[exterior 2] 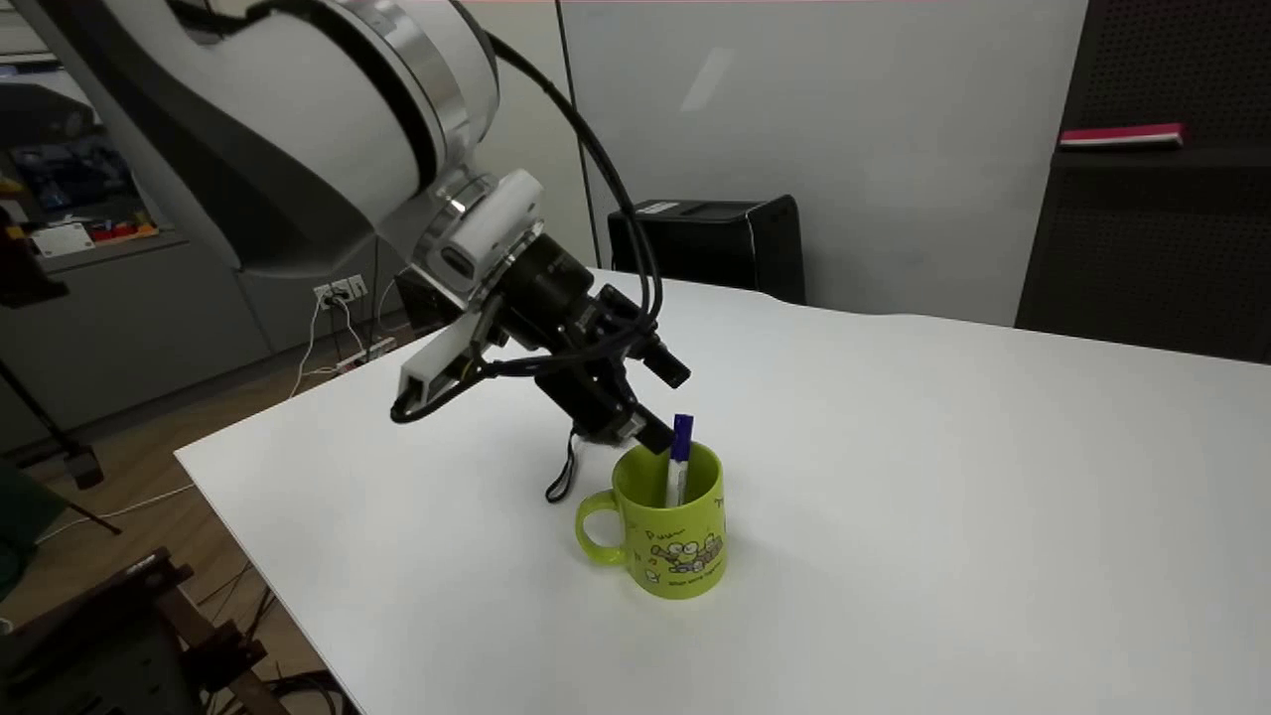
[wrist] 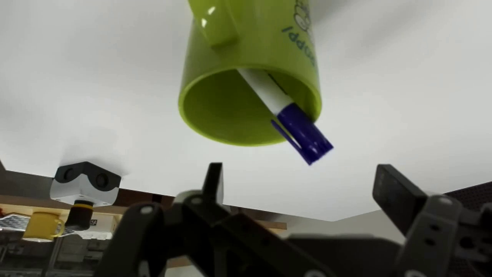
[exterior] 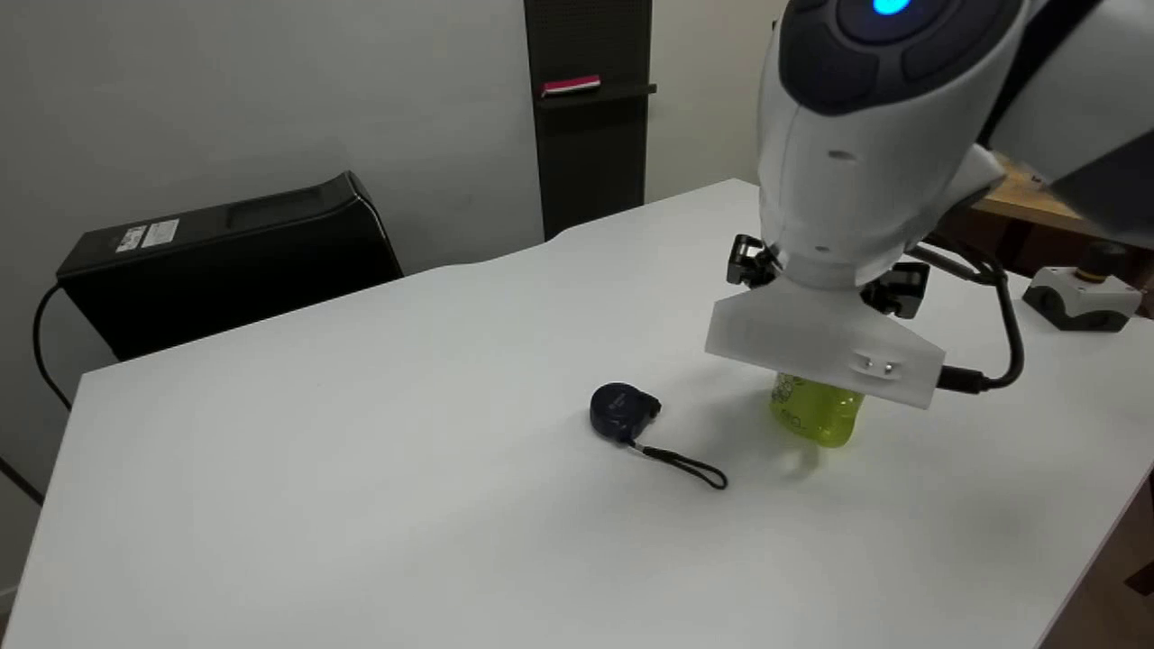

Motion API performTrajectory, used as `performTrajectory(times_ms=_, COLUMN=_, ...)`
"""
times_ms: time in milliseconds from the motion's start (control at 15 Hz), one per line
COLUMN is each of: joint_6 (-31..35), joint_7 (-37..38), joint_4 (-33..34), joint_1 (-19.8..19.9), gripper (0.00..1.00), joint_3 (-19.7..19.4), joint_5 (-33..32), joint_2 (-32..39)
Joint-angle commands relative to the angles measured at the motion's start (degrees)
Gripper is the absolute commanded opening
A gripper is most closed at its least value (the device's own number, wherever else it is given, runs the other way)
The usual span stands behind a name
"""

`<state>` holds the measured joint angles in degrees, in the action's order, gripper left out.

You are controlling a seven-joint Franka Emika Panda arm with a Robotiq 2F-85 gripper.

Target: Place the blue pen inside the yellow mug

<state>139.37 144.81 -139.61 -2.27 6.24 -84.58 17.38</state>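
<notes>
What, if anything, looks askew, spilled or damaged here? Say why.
Nothing stands out. The yellow mug stands upright, undamaged where visible; the blue pen leans inside it, capped end sticking out, as pens commonly do. I see no spill.

Yellow-green mug (exterior 2: 667,528), blue-white pen (exterior 2: 679,463).

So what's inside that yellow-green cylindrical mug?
A thin blue-capped white pen leans inside the yellow-green cylindrical mug, capped end sticking out. The mug's wall covers the pen's lower end; whether anything else lies deeper cannot be seen.
</notes>
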Motion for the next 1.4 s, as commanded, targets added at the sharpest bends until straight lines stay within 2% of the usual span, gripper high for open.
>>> performTrajectory(times_ms=0, joint_6=6.92, joint_7=-10.02, joint_4=2.71, joint_1=2.54, gripper=1.0, joint_3=-1.03, joint_5=5.69, joint_2=-1.49)
performTrajectory(times_ms=267, joint_6=15.61, joint_7=-28.29, joint_4=5.25, joint_1=5.42, gripper=1.0, joint_3=-2.16, joint_5=14.65, joint_2=0.9)
performTrajectory(times_ms=333, joint_6=17.01, joint_7=-33.12, joint_4=5.59, joint_1=8.75, gripper=1.0, joint_3=0.35, joint_5=16.15, joint_2=1.51)
performTrajectory(times_ms=467, joint_6=19.03, joint_7=-42.42, joint_4=6.12, joint_1=11.86, gripper=1.0, joint_3=2.29, joint_5=19.63, joint_2=2.72)
performTrajectory(times_ms=733, joint_6=17.28, joint_7=-60.93, joint_4=8.64, joint_1=17.56, gripper=1.0, joint_3=6.87, joint_5=30.13, joint_2=4.23)
performTrajectory(times_ms=867, joint_6=15.68, joint_7=-68.93, joint_4=10.69, joint_1=19.01, gripper=1.0, joint_3=7.99, joint_5=35.77, joint_2=4.41)
performTrajectory(times_ms=933, joint_6=16.66, joint_7=-74.78, joint_4=11.19, joint_1=13.51, gripper=1.0, joint_3=2.48, joint_5=41.38, joint_2=3.91)
performTrajectory(times_ms=1000, joint_6=14.77, joint_7=-77.38, joint_4=12.58, joint_1=19.77, gripper=1.0, joint_3=8.57, joint_5=41.57, joint_2=4.66)
performTrajectory(times_ms=1067, joint_6=14.31, joint_7=-82.68, joint_4=13.54, joint_1=20.06, gripper=1.0, joint_3=8.96, joint_5=45.09, joint_2=4.91)
performTrajectory(times_ms=1333, joint_6=8.65, joint_7=-101.27, joint_4=17.77, joint_1=24.53, gripper=1.0, joint_3=14.59, joint_5=56.92, joint_2=6.51)
